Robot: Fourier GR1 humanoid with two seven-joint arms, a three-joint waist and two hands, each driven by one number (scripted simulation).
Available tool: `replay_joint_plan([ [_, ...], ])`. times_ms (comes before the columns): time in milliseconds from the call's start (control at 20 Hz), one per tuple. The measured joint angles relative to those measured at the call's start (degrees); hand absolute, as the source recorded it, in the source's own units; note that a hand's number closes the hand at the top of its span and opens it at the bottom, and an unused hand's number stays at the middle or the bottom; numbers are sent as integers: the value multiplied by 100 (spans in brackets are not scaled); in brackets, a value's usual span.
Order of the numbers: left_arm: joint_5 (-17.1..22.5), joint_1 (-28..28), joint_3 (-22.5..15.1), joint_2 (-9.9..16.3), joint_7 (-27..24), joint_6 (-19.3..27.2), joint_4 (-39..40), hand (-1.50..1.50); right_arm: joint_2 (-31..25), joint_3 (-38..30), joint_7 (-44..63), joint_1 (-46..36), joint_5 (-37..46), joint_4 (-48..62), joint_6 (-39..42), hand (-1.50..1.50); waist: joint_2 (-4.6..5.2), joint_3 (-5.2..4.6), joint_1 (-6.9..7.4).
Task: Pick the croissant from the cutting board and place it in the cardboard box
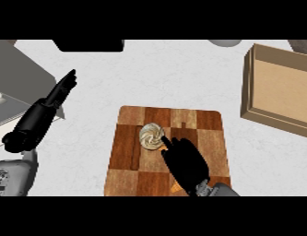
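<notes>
Head view: the croissant (151,136) lies on the cutting board (135,161) at lower centre. The right hand (183,161) touches it with relaxed fingers, grasping nothing. The left hand (60,90) rests released at left. The cardboard box (285,92) sits on the desk (169,78), upper right.

No readable text, label, brand, number or sign shows on anything in the head view.

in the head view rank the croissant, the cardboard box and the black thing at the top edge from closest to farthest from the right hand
From the right hand:
1. Croissant, at its fingertips, on the cutting board.
2. Cardboard box, upper right.
3. Black object, top edge, left of centre.
</notes>
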Motion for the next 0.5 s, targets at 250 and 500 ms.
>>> replay_joint_plan([
  [250,-56,-35,19,-38,54,-23,-45,0,-88,-24,-474,26,236,-13,-460,150,-5,-1,0],
  [500,-70,38,18,-43,43,-28,-102,0,-1106,-427,-2163,381,-686,-446,-973,150,2,17,-12],
])
